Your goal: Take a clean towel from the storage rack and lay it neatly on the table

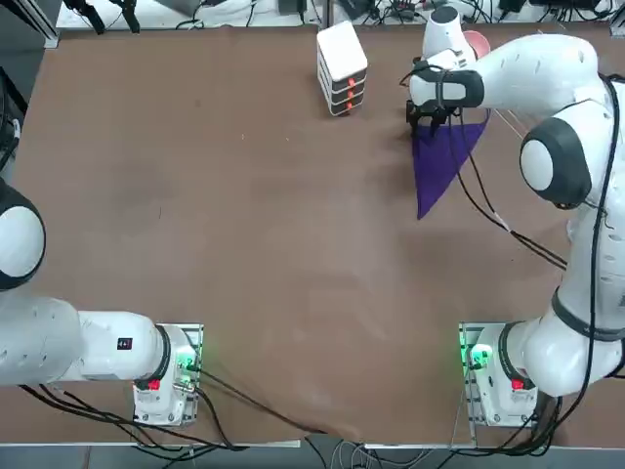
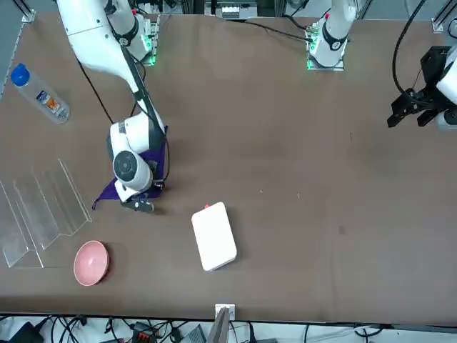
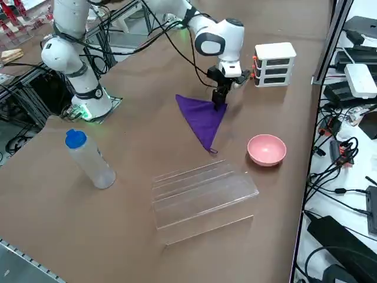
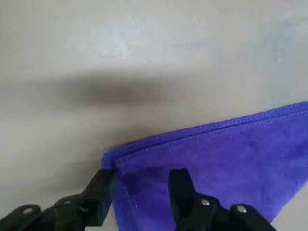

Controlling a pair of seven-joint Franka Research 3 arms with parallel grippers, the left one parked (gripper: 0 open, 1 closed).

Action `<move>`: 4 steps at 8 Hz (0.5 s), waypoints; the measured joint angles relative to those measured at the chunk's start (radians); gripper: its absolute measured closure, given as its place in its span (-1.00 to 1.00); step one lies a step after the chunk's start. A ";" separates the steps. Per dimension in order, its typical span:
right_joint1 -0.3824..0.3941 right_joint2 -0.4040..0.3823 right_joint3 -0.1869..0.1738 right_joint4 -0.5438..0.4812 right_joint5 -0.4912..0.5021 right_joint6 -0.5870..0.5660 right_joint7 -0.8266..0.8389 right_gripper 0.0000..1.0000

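The towel (image 3: 201, 119) lies on the counter (image 1: 215, 225), off the rack (image 3: 200, 196), folded into a triangle rather than spread. The right gripper (image 4: 139, 195) sits at its corner beside the white box (image 3: 274, 63), jaws parted astride the hem — nothing clamped. Lifting away now risks snagging that corner and rucking it, leaving 1 fold. Beyond the box the counter edge is close; leftward the counter lies bare.
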 joint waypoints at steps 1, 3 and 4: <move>0.000 0.002 0.000 0.004 0.000 0.000 0.000 -0.36; 0.000 0.013 0.000 0.008 -0.002 0.000 0.001 -0.36; 0.000 0.017 0.000 0.010 -0.003 0.000 0.001 -0.34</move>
